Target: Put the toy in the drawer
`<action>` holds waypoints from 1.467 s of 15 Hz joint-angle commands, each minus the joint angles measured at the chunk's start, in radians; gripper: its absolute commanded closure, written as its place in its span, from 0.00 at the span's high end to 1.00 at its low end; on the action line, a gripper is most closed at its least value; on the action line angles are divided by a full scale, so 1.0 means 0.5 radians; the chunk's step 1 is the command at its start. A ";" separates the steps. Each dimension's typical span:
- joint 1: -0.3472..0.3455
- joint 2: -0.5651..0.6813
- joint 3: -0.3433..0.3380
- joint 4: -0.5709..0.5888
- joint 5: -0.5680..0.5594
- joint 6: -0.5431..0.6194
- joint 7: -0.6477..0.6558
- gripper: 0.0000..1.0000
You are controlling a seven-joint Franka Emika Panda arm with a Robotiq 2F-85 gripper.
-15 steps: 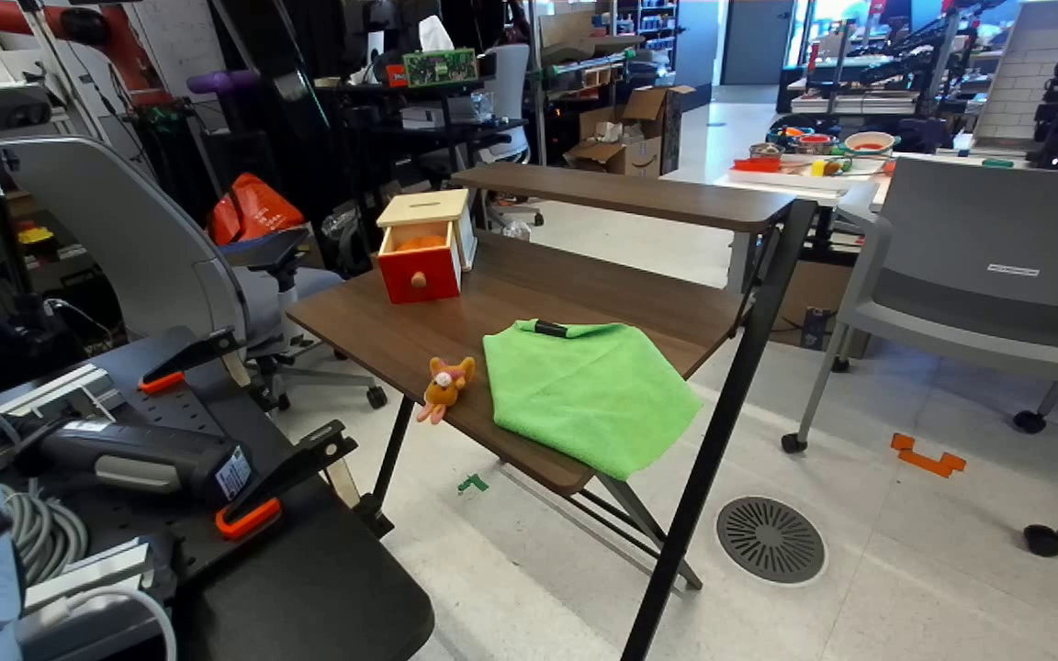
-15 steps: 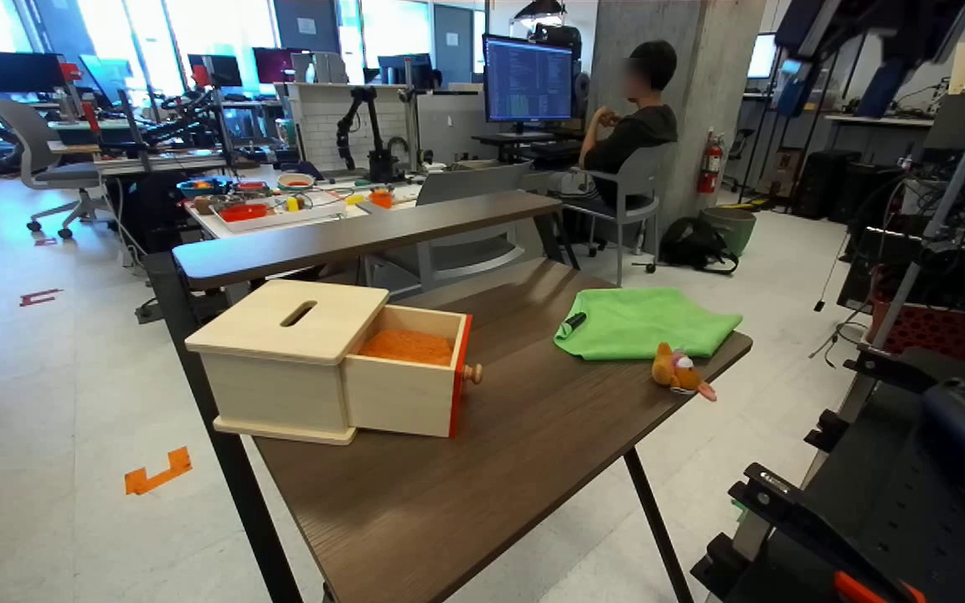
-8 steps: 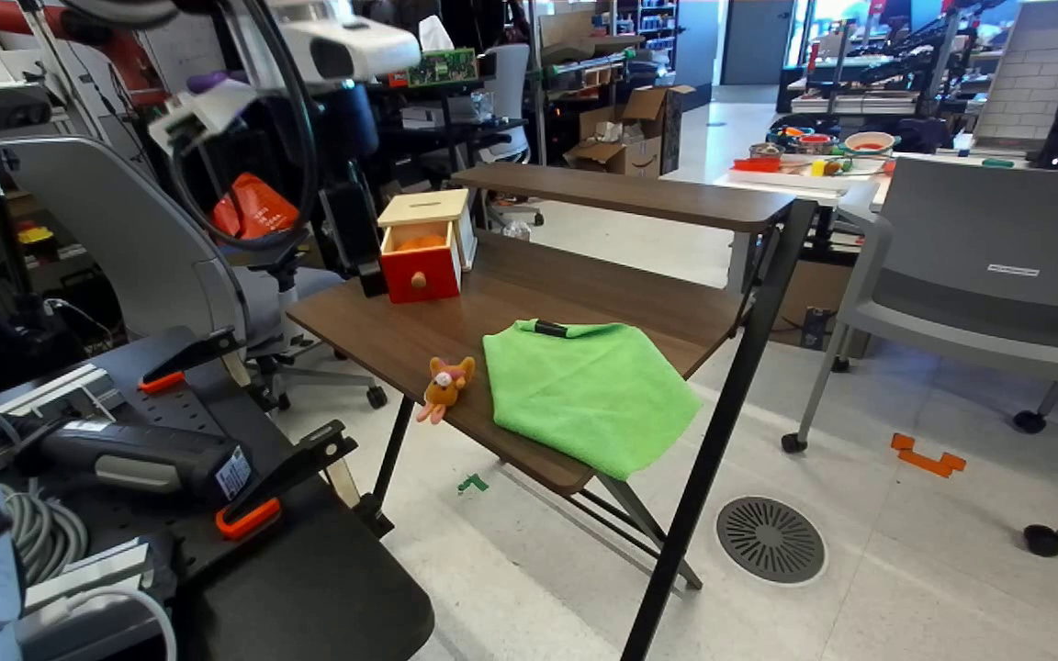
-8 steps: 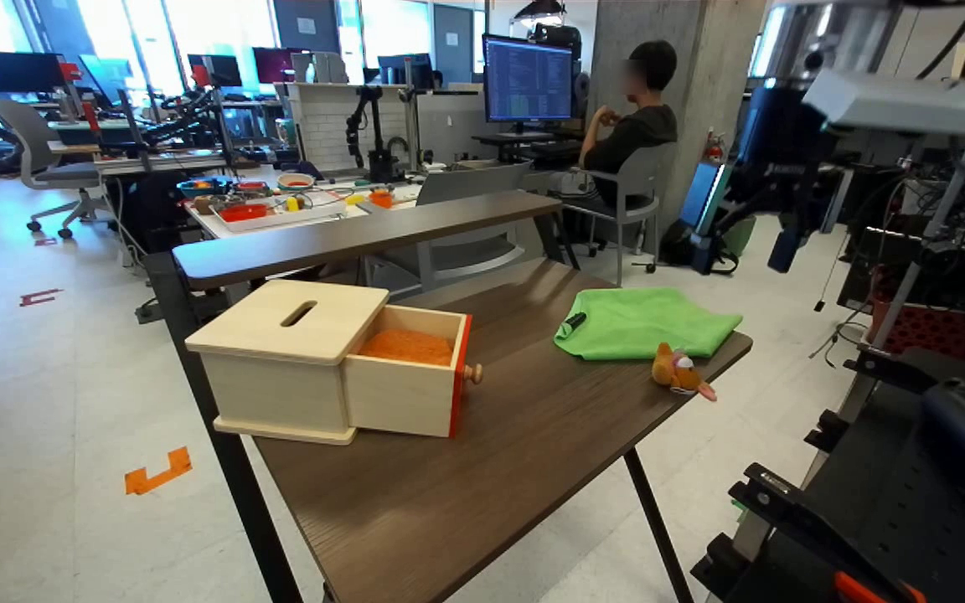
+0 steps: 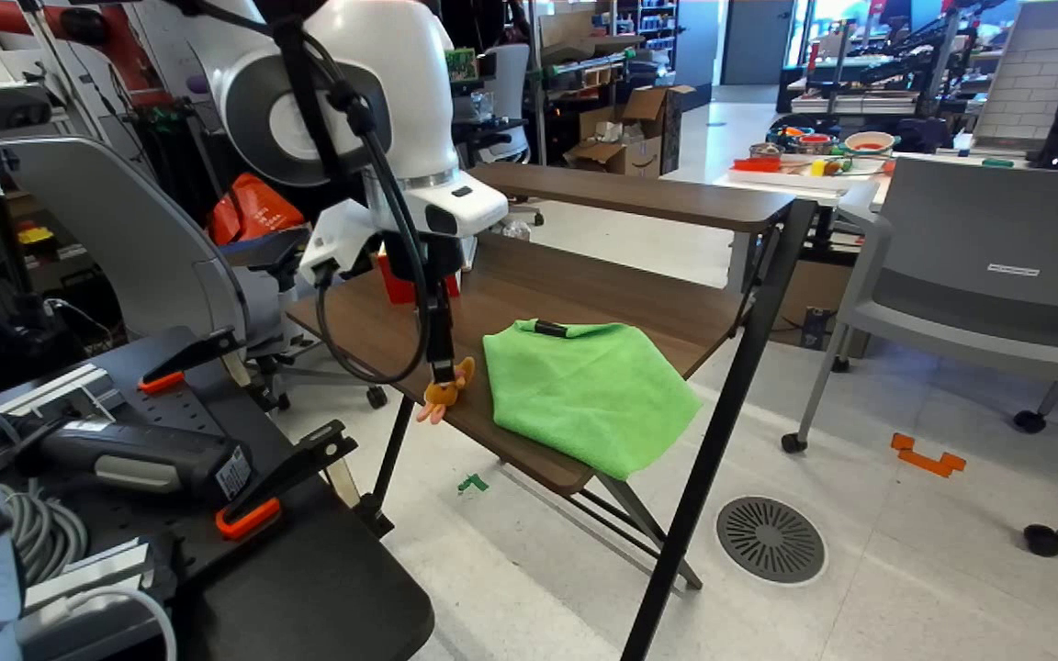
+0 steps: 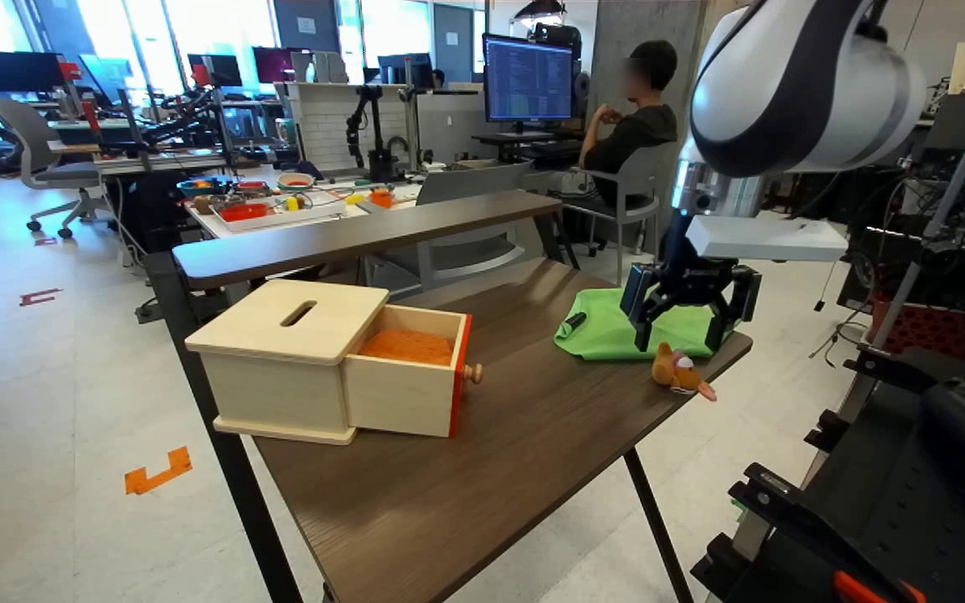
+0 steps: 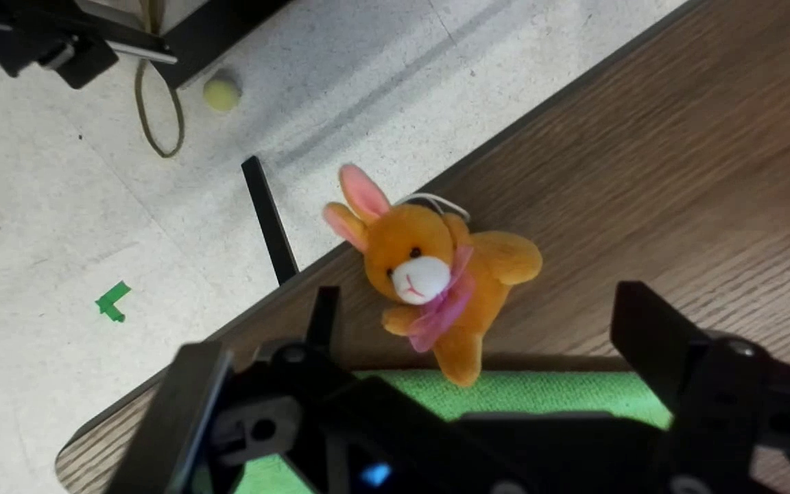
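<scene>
The toy is a small orange plush rabbit with a white muzzle and pink scarf [image 7: 487,288]. It lies near the table edge in both exterior views [image 5: 442,397] [image 6: 685,381], its ears past the edge and one foot overlapping the cloth. The drawer [image 6: 399,398] has a red front and wooden knob and stands pulled open from its wooden box, orange inside. The arm hides most of it in an exterior view [image 5: 398,285]. My gripper [image 6: 678,339] is open and empty, pointing down just above the toy. In the wrist view the toy shows between and beyond the fingertips [image 7: 326,302].
A green cloth [image 6: 608,339] with a black marker [image 6: 573,321] lies beside the toy. A raised wooden shelf [image 6: 382,230] runs along the far side of the table [image 6: 533,427]. A black cart [image 5: 309,578] with clamps stands close by.
The arm has come into view and moved over the table, lowering the open gripper to just above the toy. The toy, drawer and cloth have not moved.
</scene>
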 commanded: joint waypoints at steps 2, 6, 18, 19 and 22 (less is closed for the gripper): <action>0.067 0.240 0.017 0.249 0.141 -0.002 0.005 1.00; 0.093 0.311 0.014 0.322 0.155 -0.059 -0.013 0.66; 0.050 0.003 0.041 0.195 0.205 -0.210 -0.057 0.00; 0.054 -0.008 0.038 0.191 0.200 -0.227 -0.059 0.00; 0.056 -0.039 0.034 0.165 0.191 -0.269 -0.071 0.34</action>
